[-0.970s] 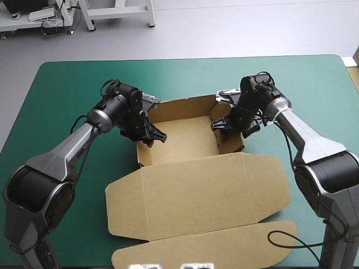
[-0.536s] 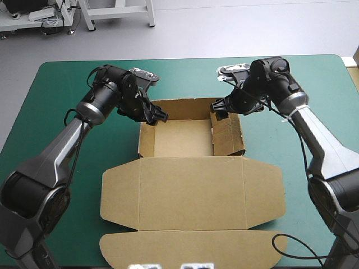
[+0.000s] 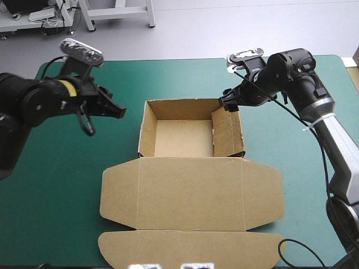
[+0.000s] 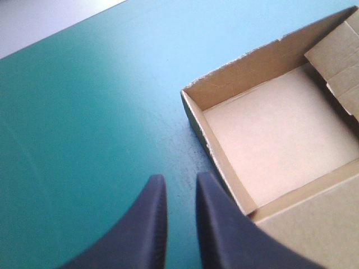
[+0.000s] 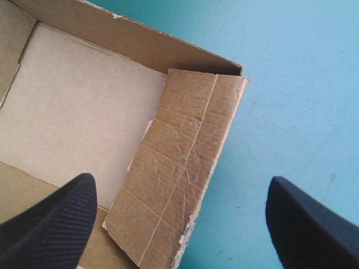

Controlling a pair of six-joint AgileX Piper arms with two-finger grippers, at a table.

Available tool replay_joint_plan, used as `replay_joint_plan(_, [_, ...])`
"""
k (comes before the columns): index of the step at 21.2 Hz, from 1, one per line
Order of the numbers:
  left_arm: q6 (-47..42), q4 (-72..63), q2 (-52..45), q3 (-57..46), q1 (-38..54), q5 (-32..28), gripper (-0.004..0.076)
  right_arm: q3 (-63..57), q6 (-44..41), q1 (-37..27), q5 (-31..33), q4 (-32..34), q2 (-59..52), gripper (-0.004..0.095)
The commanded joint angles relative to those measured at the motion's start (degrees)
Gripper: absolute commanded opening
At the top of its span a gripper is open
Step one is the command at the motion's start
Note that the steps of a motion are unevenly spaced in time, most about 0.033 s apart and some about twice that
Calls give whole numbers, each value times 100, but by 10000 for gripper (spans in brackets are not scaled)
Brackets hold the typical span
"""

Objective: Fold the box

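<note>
The brown box (image 3: 185, 137) sits mid-tabletop (image 3: 67, 185) as an open tray, its lid (image 3: 190, 193) flat toward the near edge. The left hand (image 3: 119, 112) hovers left of it, fingers (image 4: 148, 224) almost together and empty. The right hand (image 3: 227, 102) hangs over the far right corner, spread wide, gripping nothing.

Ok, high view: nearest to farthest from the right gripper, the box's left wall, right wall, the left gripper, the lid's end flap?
1. Right wall, just beside the right gripper.
2. Left wall, across the box.
3. Left gripper, beyond that wall.
4. End flap, at the table's near edge.
</note>
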State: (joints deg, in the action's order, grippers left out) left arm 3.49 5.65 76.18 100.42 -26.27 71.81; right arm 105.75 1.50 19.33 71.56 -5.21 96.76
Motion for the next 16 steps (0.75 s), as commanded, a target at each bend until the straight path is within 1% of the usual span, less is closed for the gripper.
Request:
replay_joint_plan(1, [210, 37, -784, -427, -41, 210, -6, 165, 48, -5, 2, 30, -139, 761])
replay_joint_plan(2, [210, 37, -1184, -974, -41, 210, -7, 165, 24, -5, 2, 30, -27, 761])
replay_joint_plan(3, [210, 68, -1372, -1218, -41, 210, -7, 165, 12, -5, 2, 30, 26, 761])
replay_joint_plan(4, [210, 238, -1729, -1865, -41, 210, -7, 165, -4, -5, 2, 30, 160, 761])
replay_joint_plan(5, [210, 339, -1871, -2194, -41, 210, -7, 165, -4, -5, 2, 30, 229, 761])
replay_joint_plan(7, [18, 589, -2439, -3279, -41, 210, -7, 165, -90, -5, 2, 30, 557, 761])
replay_joint_plan(9, [-241, 589, -2814, -3905, -41, 210, -7, 165, -150, -12, 2, 41, 880, 753])
replay_joint_plan(11, [-486, 589, -3144, -4292, -41, 210, -7, 165, -227, -12, 2, 60, 1184, 723])
replay_joint_plan(14, [-570, 589, -3438, -4430, -41, 210, -7, 165, -280, -12, 2, 48, 1440, 661])
replay_joint_plan(15, [-599, 589, -3532, -4430, -41, 210, -7, 165, -280, -12, 2, -21, 1539, 630])
replay_joint_plan(16, [-599, 589, -3646, -4430, -41, 210, -7, 165, -280, -12, 2, -88, 1611, 578])
